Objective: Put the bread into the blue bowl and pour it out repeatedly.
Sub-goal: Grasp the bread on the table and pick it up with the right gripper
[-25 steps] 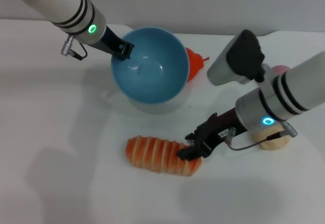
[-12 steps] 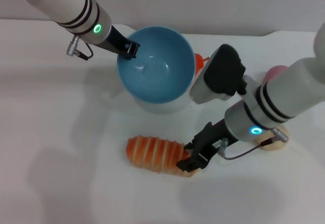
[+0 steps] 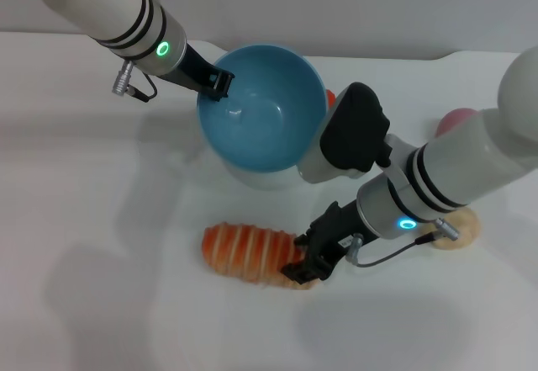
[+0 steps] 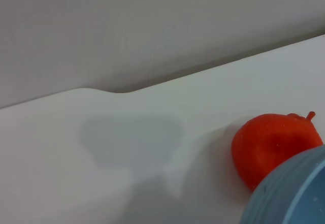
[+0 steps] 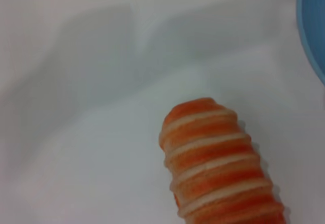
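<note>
The blue bowl hangs tilted above the table at the back, its opening turned toward me, and it is empty. My left gripper is shut on its left rim; the left wrist view catches only a sliver of the bowl. The bread lies on the table in front of the bowl with its orange-and-cream striped face up. My right gripper is at the loaf's right end, its black fingers open around that end. The right wrist view looks along the bread from that end.
A red-orange fruit sits just behind the bowl, mostly hidden in the head view. A small beige lump lies to the right, partly behind my right arm, with a pink round thing farther back. The table's back edge meets a wall.
My right arm swung leftward and lower over the bread's right end, and the loaf slid slightly left. The left arm carried the bowl a little to the right.
</note>
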`<state>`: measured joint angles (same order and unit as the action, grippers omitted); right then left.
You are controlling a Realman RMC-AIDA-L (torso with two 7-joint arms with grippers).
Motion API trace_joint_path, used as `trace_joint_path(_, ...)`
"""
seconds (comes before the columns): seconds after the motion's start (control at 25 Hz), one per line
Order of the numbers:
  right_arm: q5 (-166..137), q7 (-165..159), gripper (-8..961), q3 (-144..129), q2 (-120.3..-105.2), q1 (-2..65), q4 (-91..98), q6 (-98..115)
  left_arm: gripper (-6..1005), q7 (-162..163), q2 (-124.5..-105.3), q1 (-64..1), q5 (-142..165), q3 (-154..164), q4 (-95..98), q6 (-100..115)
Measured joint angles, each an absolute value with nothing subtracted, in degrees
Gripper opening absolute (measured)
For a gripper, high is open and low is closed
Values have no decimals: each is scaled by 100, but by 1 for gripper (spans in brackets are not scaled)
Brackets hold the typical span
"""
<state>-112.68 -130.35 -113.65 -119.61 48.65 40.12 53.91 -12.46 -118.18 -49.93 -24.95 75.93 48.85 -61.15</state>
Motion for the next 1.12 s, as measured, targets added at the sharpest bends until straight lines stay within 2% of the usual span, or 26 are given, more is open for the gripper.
trace_joint_path(0.28, -11296, -12973, 488, -11472, -11915, 4833, 4009, 5372, 21, -1228, -11808, -4983, -2497, 7572, 4869, -6087)
trace_joint_path(0.4, -11303, -12809, 345, -11281, -11874, 4782, 4018, 5448, 21, -1226, -11805, -4974, -2496, 7576, 4861, -6087)
trace_joint_path(0.48, -11308, -12641, 323, -11023, -11863, 4703, 4067, 5544, 21, -1226, -11803, -4970, -2497, 7575, 4860, -6079)
trace_joint_path(0.84, -11492, -11678, 260, -9062, -11820, 3968, 4654, 6639, 20, -1222, -11775, -4955, -2447, 7515, 4740, -6023)
trace_joint_path(1.12, -12006, -11529, 223, -7901, -11845, 3468, 5155, 7441, 20, -1254, -11760, -4966, -2421, 7514, 4723, -5941)
